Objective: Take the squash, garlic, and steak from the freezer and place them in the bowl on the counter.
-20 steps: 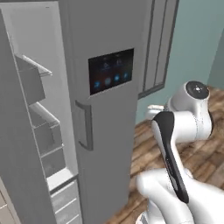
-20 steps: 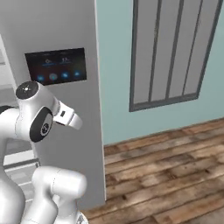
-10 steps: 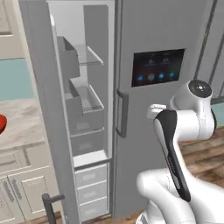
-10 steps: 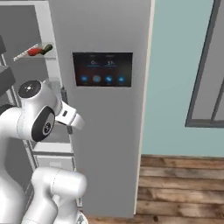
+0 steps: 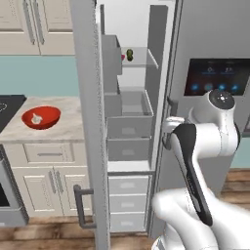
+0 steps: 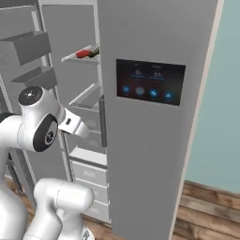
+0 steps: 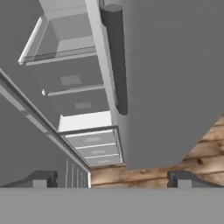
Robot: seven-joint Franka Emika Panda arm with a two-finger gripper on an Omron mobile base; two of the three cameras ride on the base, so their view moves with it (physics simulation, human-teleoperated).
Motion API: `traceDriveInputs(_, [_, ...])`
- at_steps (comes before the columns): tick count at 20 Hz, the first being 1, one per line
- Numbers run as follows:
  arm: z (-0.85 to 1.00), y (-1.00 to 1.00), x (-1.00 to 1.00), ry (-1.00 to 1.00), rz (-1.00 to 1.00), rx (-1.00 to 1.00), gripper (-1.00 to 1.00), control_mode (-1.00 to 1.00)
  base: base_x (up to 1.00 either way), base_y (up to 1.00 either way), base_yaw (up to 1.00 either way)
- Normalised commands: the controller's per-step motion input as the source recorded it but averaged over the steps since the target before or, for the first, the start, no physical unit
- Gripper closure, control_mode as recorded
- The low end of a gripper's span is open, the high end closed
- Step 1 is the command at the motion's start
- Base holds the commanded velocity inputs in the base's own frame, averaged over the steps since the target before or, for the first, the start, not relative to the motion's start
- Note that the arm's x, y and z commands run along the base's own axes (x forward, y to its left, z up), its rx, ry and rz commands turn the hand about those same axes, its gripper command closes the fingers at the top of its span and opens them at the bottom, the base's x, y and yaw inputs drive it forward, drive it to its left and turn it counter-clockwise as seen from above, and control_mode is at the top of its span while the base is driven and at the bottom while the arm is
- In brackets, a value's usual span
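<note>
You're facing the open freezer point(image 5: 132, 127) with the gripper point(image 7: 109, 178) spread empty because squash point(image 5: 130, 54) and steak point(image 6: 83, 53) (garlic point(image 5: 36, 118) already in the bowl point(image 5: 54, 117)) are waiting at twelve o'clock.

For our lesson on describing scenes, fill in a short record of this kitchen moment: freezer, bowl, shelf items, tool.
freezer: left door swung open, shelves and drawers showing
bowl: red, on the counter, left of the freezer
garlic: off-white bulb lying in the bowl
squash: dark green, on an upper shelf
steak: reddish, beside the squash
tool: open, holding nothing
</note>
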Motion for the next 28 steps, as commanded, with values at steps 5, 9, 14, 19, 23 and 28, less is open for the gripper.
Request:
traceDriveInputs(5, [0.0,0.0,0.0,0.0,0.0,0.0,-1.0,1.0,0.13,0.37,0.13])
traceDriveInputs(9, [0.0,0.0,0.0,0.0,0.0,0.0,-1.0,1.0,0.52,0.26,0.02])
traceDriveInputs(14, [0.0,0.0,0.0,0.0,0.0,0.0,-1.0,1.0,0.69,0.02,0.0])
traceDriveInputs(19, [0.0,0.0,0.0,0.0,0.0,0.0,-1.0,1.0,0.88,-0.03,0.0])
traceDriveInputs(23, [0.0,0.0,0.0,0.0,0.0,0.0,-1.0,1.0,0.17,-0.42,-0.1])
traceDriveInputs(28, [0.0,0.0,0.0,0.0,0.0,0.0,-1.0,1.0,-0.54,-0.06,-0.18])
